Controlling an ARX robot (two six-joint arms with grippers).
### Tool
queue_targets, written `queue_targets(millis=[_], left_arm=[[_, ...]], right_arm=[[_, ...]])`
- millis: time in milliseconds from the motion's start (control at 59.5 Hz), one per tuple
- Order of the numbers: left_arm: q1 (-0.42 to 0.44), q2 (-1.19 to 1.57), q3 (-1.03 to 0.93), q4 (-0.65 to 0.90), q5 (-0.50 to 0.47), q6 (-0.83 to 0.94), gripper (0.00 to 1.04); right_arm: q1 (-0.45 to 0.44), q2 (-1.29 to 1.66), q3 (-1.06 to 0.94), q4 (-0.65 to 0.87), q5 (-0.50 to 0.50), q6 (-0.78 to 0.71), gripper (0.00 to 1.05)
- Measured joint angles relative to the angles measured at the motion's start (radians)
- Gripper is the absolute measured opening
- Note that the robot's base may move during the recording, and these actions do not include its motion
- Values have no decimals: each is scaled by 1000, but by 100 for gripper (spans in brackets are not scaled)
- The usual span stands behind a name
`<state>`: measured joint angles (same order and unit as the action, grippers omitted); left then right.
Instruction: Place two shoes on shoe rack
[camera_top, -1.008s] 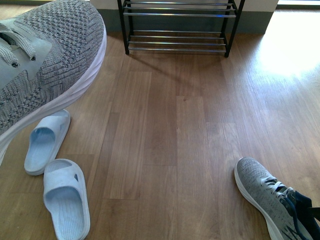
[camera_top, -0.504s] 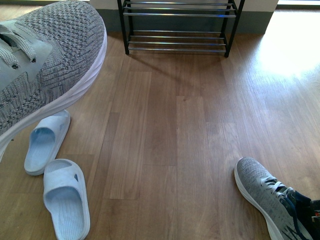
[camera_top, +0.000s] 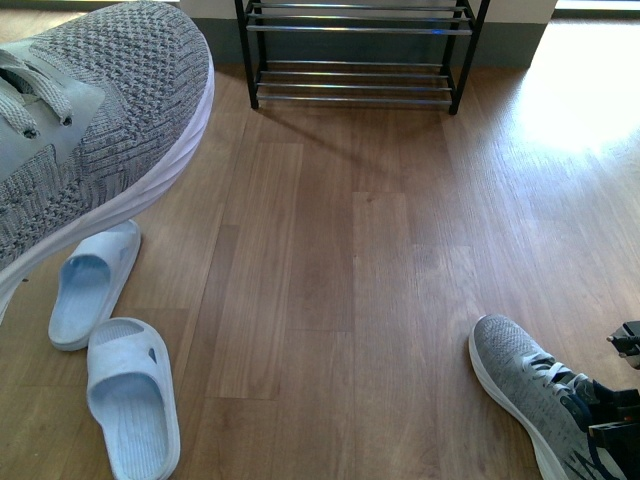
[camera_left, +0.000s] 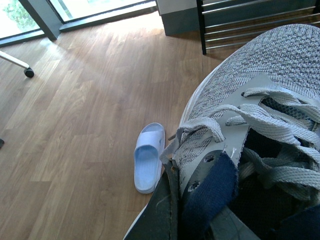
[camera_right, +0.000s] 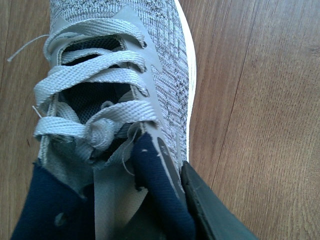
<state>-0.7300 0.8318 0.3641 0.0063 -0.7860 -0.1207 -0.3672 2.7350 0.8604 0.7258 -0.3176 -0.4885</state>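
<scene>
- Wood-plank flooring fills the scene, with bright sunlight on it at the far right in the front view.
- The shoe rack (camera_top: 355, 62) stands on the floor against the far wall, straight ahead; its chrome rods carry nothing that can be seen.
- The left gripper (camera_left: 192, 220) pinches the collar of the raised sneaker (camera_top: 95, 130), with 1 dark finger (camera_left: 161, 215) pressed on the outside by the navy lining.
- That grey knit shoe hangs in the air at the left, toe pointing toward the rack and well short of it.
- 2 pale blue slides (camera_top: 92, 283) (camera_top: 132, 395) lie on the floor below it, just beside each other.
- The floor sneaker (camera_top: 535, 390) rests on its white sole at the near right, toe pointing away from the robot, well apart from the rack.
- The right gripper (camera_top: 618, 410) sits at that shoe's heel end; 1 black finger (camera_right: 210, 210) lies against the outside of the collar, beside the navy lining.
- This claw is pressed together.
- A caster wheel (camera_left: 29, 73) shows near the window in the left wrist view.
</scene>
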Motion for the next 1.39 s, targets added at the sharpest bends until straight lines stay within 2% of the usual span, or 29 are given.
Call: queue_targets(millis=[185, 336, 554, 890, 1092, 1159, 1394], left_arm=[[0, 0, 0, 0, 0, 0, 2], [0, 0, 0, 0, 0, 0, 2], [0, 0, 0, 0, 0, 0, 2], [0, 0, 0, 0, 0, 0, 2], [0, 0, 0, 0, 0, 0, 2], [0, 0, 0, 0, 0, 0, 2], [0, -1, 0, 0, -6, 0, 2]], right_arm=[[7, -100, -102, 8, -13, 26, 1], [-6, -324, -219, -26, -47, 33, 1], [-37, -766, -356, -158, -136, 36, 1], [-71, -1641, -492, -526, -317, 117, 1], [-123, -2255, -533, -813, -452, 151, 1], [-124, -2315, -527, -813, -480, 154, 1], [-126, -2312, -539, -819, -461, 156, 1]])
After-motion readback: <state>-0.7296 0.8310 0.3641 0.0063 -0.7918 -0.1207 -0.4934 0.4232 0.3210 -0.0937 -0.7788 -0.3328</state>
